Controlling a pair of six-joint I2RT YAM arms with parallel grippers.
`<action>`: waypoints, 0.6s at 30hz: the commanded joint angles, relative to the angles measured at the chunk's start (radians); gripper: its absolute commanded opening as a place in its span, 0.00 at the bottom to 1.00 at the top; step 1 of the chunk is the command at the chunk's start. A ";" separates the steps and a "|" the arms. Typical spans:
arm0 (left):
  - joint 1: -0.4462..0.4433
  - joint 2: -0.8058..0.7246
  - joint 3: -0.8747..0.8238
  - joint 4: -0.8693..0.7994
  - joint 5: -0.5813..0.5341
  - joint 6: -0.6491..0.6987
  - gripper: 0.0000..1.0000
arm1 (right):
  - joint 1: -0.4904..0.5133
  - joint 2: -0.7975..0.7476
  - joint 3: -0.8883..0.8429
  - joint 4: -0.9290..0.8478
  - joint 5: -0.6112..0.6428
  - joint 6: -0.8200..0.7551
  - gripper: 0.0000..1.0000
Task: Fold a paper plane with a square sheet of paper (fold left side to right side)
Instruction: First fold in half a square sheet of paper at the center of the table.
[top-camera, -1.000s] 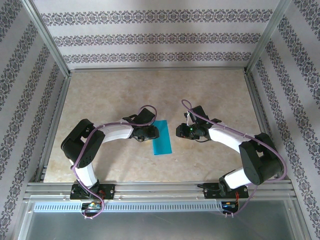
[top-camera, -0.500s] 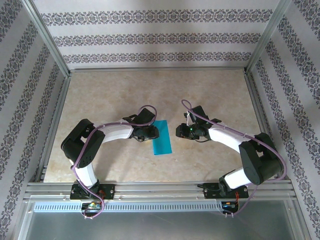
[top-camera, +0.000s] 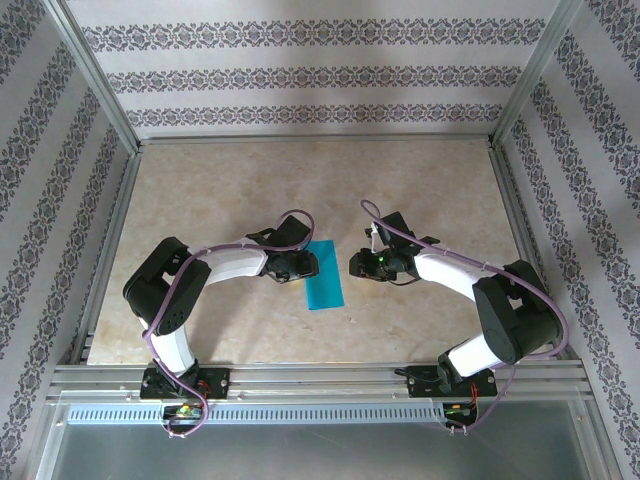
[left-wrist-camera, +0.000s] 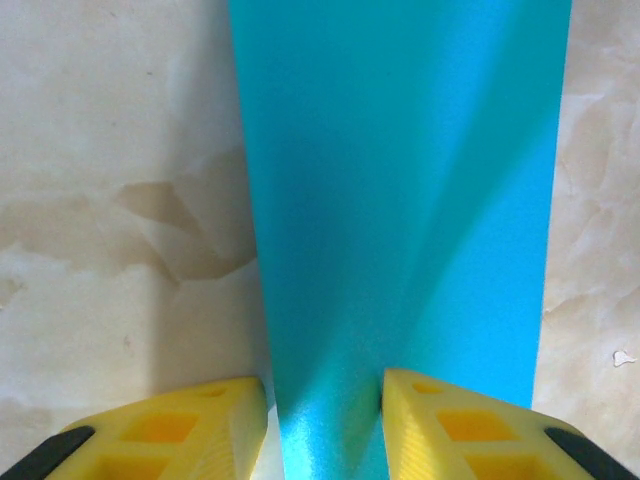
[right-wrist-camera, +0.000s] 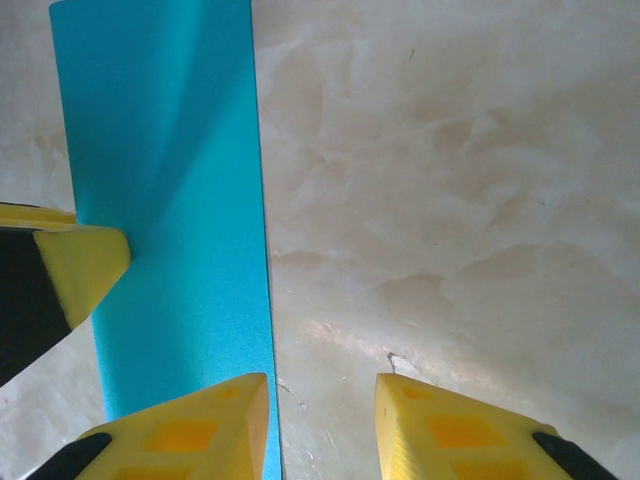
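No writing, label, brand name, number or sign can be read on anything here.

Soft, even light from overhead keeps the top view bright and sharp, with only faint shadows under the arms on the desk (top-camera: 300, 180). In the left wrist view a darker wedge of shade spreads across the square sheet of paper (left-wrist-camera: 400, 200) from the left pincer (left-wrist-camera: 325, 430), whose near edges look slightly soft. In the right wrist view a pale sheen lies on the desk.
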 joint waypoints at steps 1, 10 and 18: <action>-0.012 0.112 -0.032 0.009 -0.052 -0.009 0.39 | 0.013 0.019 0.018 0.039 -0.060 0.004 0.33; -0.012 0.111 -0.031 0.003 -0.052 -0.008 0.39 | 0.044 0.118 0.019 0.231 -0.218 0.100 0.05; -0.012 0.114 -0.031 0.001 -0.053 -0.008 0.39 | 0.078 0.210 0.072 0.233 -0.199 0.106 0.00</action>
